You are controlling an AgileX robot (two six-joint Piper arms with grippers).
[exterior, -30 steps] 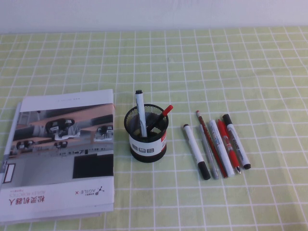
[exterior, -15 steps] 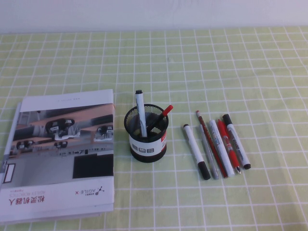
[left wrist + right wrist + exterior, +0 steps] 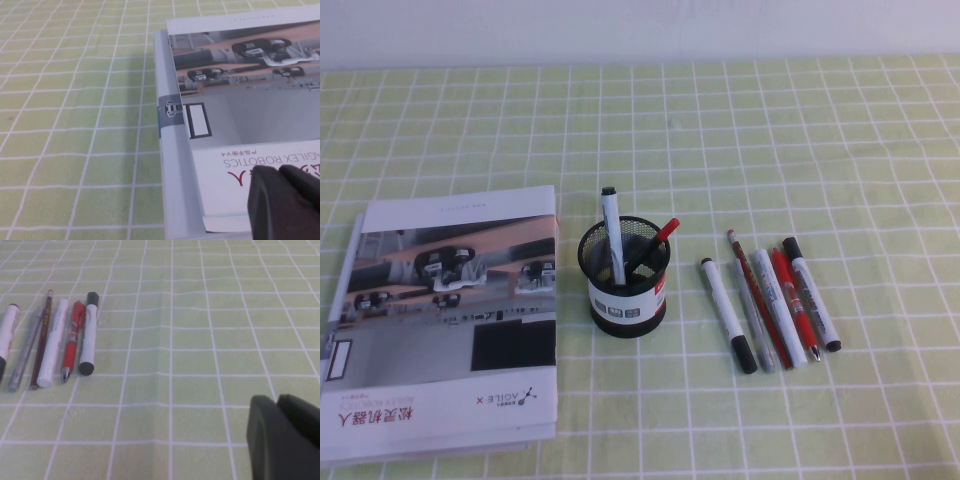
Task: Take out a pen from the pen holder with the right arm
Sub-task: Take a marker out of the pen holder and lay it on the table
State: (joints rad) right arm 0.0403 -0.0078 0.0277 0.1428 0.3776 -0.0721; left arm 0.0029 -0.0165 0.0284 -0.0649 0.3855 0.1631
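Pens [image 3: 779, 295] lie beside pen holder [image 3: 623, 312]; right gripper [image 3: 277, 404], closed, hovers near them, left gripper [image 3: 278, 172], closed, over booklet [image 3: 250, 110].

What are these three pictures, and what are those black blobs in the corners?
It's a robot with two arms, each ending in a pincher called a gripper. One picture looks down from a raised camera; the other two come from cameras on the wrists. The black blobs are the grippers: the left gripper sits over the booklet, the right gripper over bare tablecloth near the loose pens. Both are shut, holding nothing. In the middle stands a black pen holder with a white marker and a red-capped pen inside.
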